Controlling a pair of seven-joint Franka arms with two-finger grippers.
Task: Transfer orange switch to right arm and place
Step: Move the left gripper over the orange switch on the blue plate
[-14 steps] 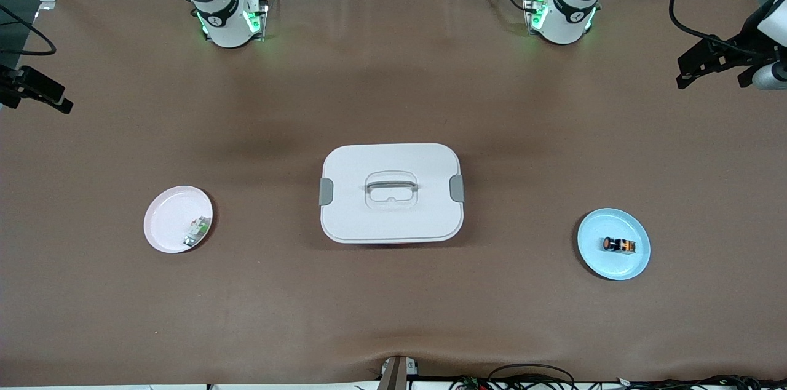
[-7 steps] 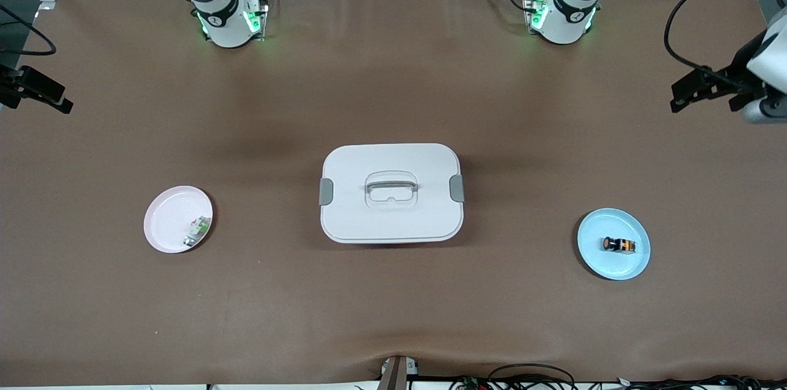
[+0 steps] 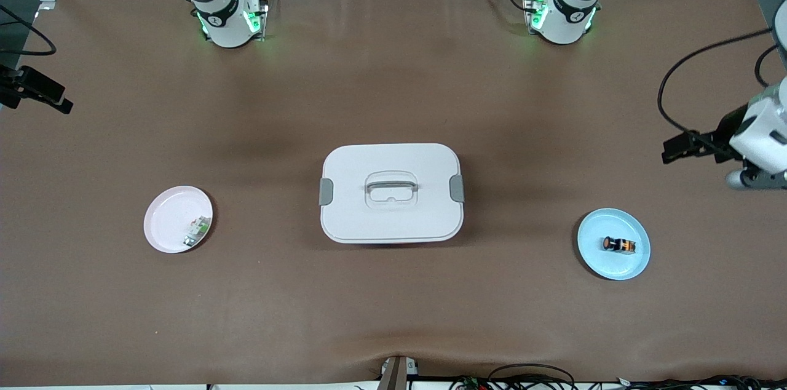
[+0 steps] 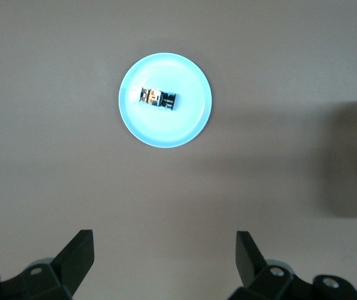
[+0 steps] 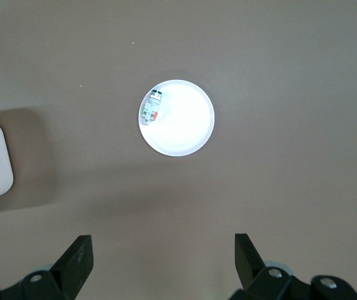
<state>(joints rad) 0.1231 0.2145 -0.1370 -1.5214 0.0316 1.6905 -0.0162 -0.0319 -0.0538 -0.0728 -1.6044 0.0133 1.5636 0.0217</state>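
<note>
Left end effector (image 4: 162, 256) is hanging with its fingers spread wide apart and nothing between them, high over the bare worktop (image 3: 393, 304) at the left arm's end. Ahead of it and well below, the orange switch (image 3: 618, 245) is lying on its side in the middle of a blue plate (image 3: 591, 258), untouched. Compared with a second ago, the left arm's wrist (image 3: 759, 138) is showing lower along the front view's edge and closer to the plate, so the approach to the pick appears to be under way; grasp, handover and placing are all still to come.

Right end effector (image 5: 162, 256) is waiting, fingers likewise spread and empty, over the worktop at the right arm's end, with a pink plate (image 3: 165, 231) below and ahead of it carrying one small green-and-white part (image 3: 197, 231).

Counted: one orange switch, two plates, one green-and-white part, one white lidded box (image 3: 391, 192) between the plates, two arms.
</note>
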